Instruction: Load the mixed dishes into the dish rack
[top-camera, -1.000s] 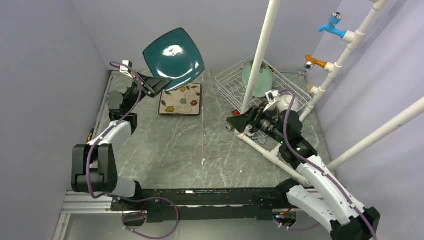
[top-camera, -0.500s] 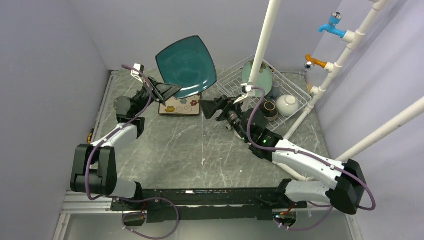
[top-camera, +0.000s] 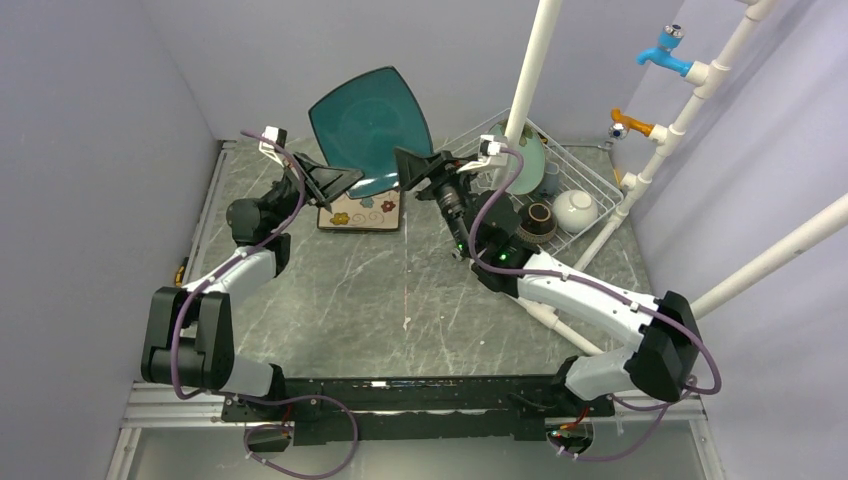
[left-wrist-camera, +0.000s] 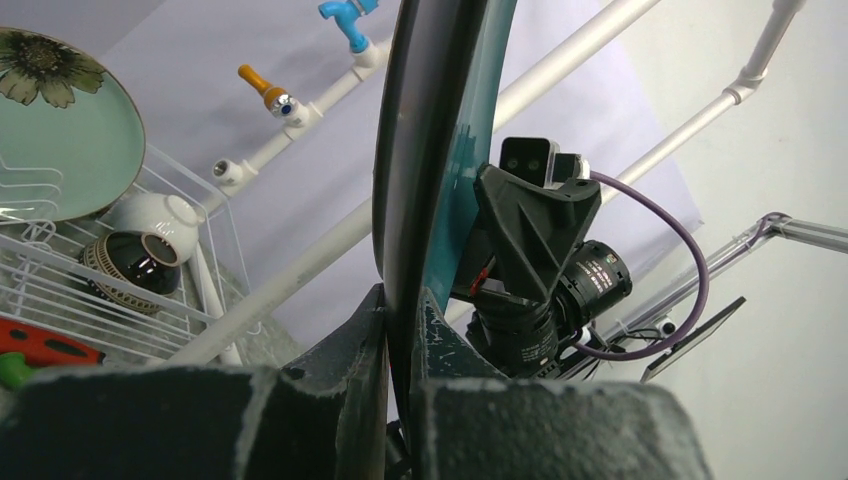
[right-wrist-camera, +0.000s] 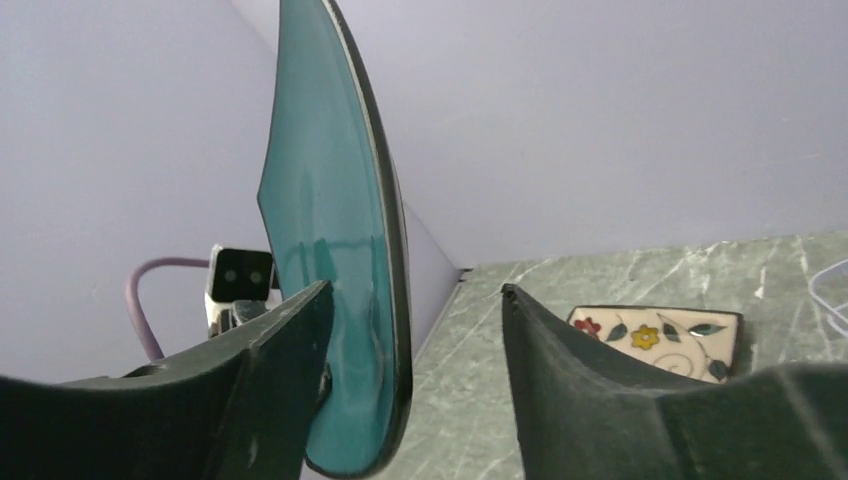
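cream square plate (top-camera: 365, 215) half hidden behind teal plate (top-camera: 370, 125), mint-green plate (left-wrist-camera: 60, 130) cut at left edge

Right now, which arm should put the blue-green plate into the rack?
Probably the right. The dish rack stands on that arm's side, and the right hand is open around the edge of the teal square plate. The left hand, shut on the plate, is farther from the rack.

Lilac walls (top-camera: 100, 130), grey marbled tabletop (top-camera: 400, 300), white pipe frame (top-camera: 527, 80) (1 blue tap (top-camera: 665, 50), 1 orange tap (top-camera: 632, 124))
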